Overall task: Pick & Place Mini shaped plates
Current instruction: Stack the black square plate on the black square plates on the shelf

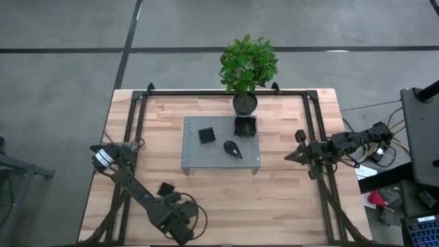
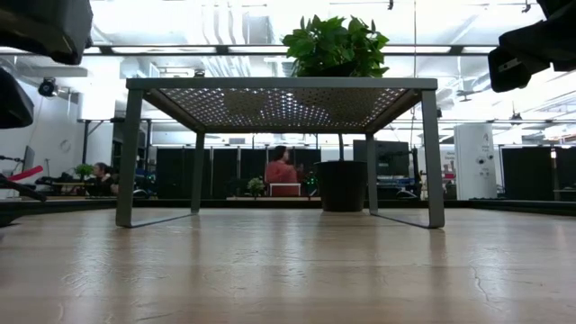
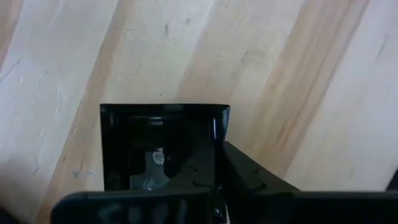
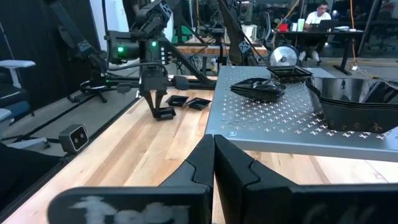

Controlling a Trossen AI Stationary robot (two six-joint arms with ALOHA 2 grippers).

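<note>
A grey perforated platform (image 1: pixel 199 159) stands at the table's middle. On it are a square mini plate (image 1: pixel 206 134), a teardrop plate (image 1: pixel 233 149) and a stack of rounded-square plates (image 1: pixel 245 125). My left gripper (image 1: pixel 166 189) is near the table's front left, pointing down, shut on a small black square plate (image 3: pixel 161 149). Two more small black plates (image 4: pixel 177 99) (image 4: pixel 199 103) lie on the wood just beyond it. My right gripper (image 4: pixel 214 163) waits shut and level at the table's right side (image 1: pixel 291 156), touching nothing. My left gripper has the square plate by one side wall (image 3: pixel 221 134), with one finger inside the dish and the other finger (image 3: pixel 249 174) outside it. The fingers come from above, pointing steeply down. The plate lies level and looks to rest on the wooden table.
A black plant pot (image 1: pixel 245 103) with a green plant stands behind the platform at the far edge. Black frame rails (image 1: pixel 137 116) run along the table's left, right and far sides. Bare wood (image 1: pixel 226 206) lies in front of the platform. People sit in the room behind.
</note>
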